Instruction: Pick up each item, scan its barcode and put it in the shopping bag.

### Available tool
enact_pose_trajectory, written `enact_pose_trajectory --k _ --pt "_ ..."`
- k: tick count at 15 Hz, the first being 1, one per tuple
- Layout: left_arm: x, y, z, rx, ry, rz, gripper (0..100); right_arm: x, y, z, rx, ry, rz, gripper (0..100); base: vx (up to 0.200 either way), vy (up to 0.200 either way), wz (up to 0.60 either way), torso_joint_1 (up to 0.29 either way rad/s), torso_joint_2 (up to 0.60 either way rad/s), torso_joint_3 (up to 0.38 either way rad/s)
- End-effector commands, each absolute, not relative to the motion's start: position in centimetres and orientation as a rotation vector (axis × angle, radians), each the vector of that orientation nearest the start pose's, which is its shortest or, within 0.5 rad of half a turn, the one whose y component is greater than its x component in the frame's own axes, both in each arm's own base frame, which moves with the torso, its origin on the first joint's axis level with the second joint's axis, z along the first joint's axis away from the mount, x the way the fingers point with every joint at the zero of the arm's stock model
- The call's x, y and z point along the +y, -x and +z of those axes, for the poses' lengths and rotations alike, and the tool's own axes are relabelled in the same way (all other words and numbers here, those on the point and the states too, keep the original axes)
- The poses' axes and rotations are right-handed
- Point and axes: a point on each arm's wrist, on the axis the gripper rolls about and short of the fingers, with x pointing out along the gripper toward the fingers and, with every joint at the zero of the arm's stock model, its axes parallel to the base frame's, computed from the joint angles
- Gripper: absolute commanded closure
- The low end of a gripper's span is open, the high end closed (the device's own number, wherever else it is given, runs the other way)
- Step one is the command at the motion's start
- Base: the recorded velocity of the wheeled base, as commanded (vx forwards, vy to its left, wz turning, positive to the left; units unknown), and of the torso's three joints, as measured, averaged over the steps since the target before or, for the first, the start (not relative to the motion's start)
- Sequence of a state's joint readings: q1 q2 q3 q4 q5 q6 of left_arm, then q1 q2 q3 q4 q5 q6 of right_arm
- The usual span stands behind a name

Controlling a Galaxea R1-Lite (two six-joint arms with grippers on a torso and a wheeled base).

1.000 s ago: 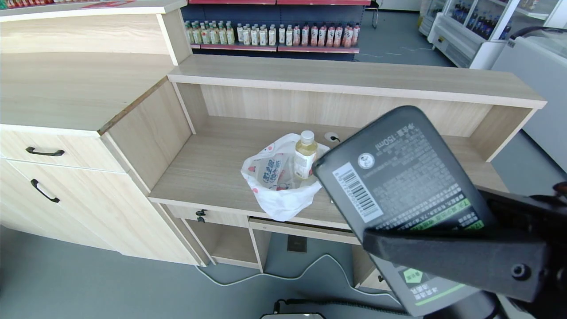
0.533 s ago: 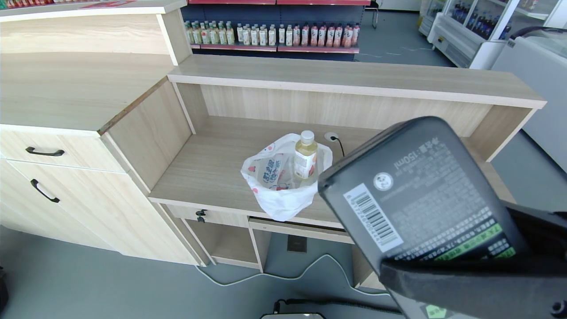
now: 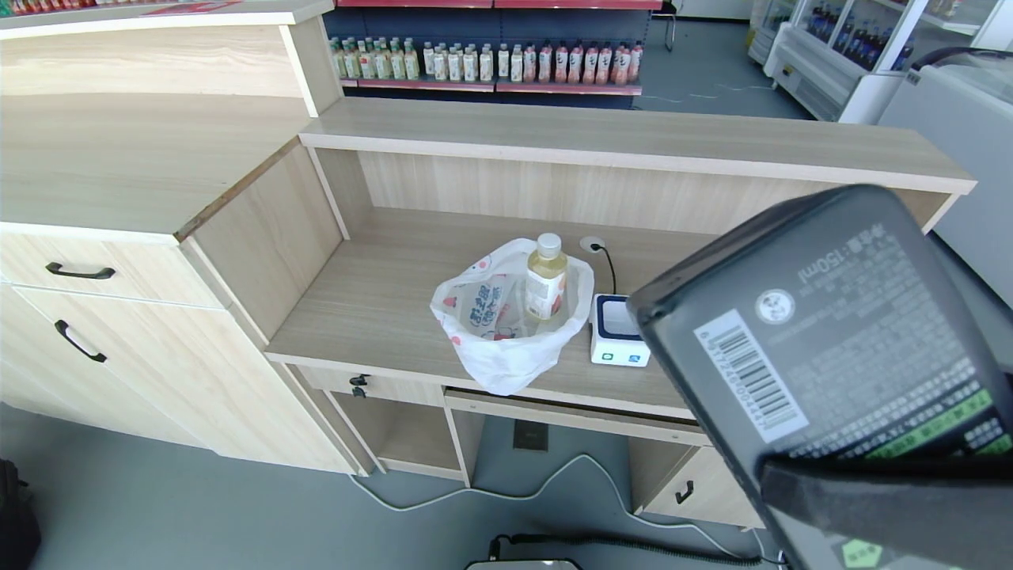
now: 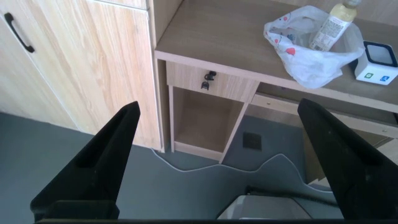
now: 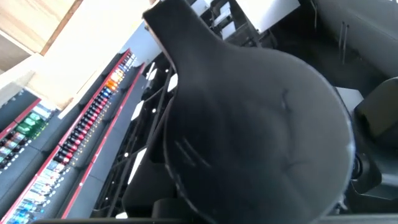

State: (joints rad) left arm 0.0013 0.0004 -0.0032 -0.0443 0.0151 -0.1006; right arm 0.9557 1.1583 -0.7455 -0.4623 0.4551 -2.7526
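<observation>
A dark flat pouch (image 3: 839, 332) with a white barcode label facing the camera hangs close in front of the head view, at the right. My right gripper (image 3: 878, 499) is shut on its lower end; the pouch's plain back (image 5: 249, 130) shows in the right wrist view. On the counter stands the white shopping bag (image 3: 498, 356), open, with a pale drink bottle (image 3: 546, 281) upright inside. A small white scanner (image 3: 617, 332) sits just right of the bag. My left gripper (image 4: 217, 165) is open and holds nothing, held up in front of the counter, left of the bag (image 4: 311, 62) and scanner (image 4: 378, 62).
The wooden counter (image 3: 380, 293) has a raised back ledge and a side wall on the left. A taller cabinet with drawers (image 3: 79, 273) stands to the left. A cable (image 3: 554, 467) runs across the floor below. Shelves of bottles (image 3: 491, 62) line the room behind.
My right gripper has carried the pouch to the right, away from the bag, uncovering the scanner. The bag and bottle have not moved.
</observation>
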Motion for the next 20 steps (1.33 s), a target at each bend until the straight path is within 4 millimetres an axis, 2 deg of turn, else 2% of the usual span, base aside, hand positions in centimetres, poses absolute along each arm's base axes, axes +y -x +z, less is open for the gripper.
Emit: enact_pose_trajectory --k 1,8,20 --pt "0.0 2.3 8.1 -0.048 0.102 0.014 0 13.9 -8.7 28.2 -1.838 2.136 0.270 100 0.000 0.000 0.00 0.000 0.00 0.000" --pt "0.0 2.3 8.1 -0.048 0.102 0.014 0 11.9 -8.1 28.7 -1.830 2.149 0.256 100 0.000 0.000 0.00 0.000 0.00 0.000" --pt "0.0 2.3 8.1 -0.048 0.102 0.014 0 11.3 -7.6 29.1 -1.824 2.148 0.276 100 0.000 0.000 0.00 0.000 0.00 0.000"
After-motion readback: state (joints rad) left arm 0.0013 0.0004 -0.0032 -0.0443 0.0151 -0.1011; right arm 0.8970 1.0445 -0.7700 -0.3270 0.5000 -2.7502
